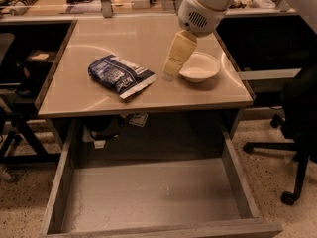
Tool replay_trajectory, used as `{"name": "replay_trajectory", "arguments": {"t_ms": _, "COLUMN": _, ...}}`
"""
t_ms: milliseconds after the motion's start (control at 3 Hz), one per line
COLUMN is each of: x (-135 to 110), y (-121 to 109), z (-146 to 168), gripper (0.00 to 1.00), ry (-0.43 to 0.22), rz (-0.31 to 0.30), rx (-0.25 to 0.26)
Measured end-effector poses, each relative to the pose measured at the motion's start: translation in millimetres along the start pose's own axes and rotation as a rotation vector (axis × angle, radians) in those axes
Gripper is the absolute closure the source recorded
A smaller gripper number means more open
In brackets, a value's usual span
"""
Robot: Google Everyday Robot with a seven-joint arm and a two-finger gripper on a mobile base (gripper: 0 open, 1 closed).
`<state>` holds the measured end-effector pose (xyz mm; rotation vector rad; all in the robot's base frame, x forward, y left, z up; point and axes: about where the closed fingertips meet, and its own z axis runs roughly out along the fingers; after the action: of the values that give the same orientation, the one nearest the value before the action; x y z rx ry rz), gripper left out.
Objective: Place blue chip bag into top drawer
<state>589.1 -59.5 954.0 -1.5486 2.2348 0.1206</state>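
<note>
Lying flat on the table (148, 38), the blue chip bag (119, 75) is not yet grasped. At its 3 o'clock, near it, hangs the gripper (169, 73), carrying nothing; released or clenched, I cannot tell. A white bowl (199, 67) sits beyond, also at 3 o'clock. The top drawer (148, 195), at 6 o'clock, stands open. I judge this the approach step: next, move toward 9 o'clock and descend onto the bag.

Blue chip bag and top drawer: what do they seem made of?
Blue chip bag: likely foil or plastic film, glossy, crinkled, silvery edge. Top drawer: perhaps painted metal or laminate, matte grey. The gripper hangs over the tabletop between bag and bowl.
</note>
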Motion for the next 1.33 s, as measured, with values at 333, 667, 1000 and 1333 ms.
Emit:
{"name": "replay_trajectory", "arguments": {"t_ms": 333, "x": -31, "y": 10, "z": 16, "gripper": 0.00, "ry": -0.029, "rz": -0.032, "rx": -0.023}}
{"name": "replay_trajectory", "arguments": {"t_ms": 667, "x": -60, "y": 20, "z": 30, "gripper": 0.00, "ry": -0.027, "rz": -0.080, "rx": -0.047}}
{"name": "replay_trajectory", "arguments": {"t_ms": 1000, "x": -82, "y": 27, "z": 43, "gripper": 0.00, "ry": -0.016, "rz": -0.117, "rx": -0.061}}
{"name": "replay_trajectory", "arguments": {"t_ms": 1333, "x": -83, "y": 27, "z": 44, "gripper": 0.00, "ry": -0.016, "rz": -0.118, "rx": -0.062}}
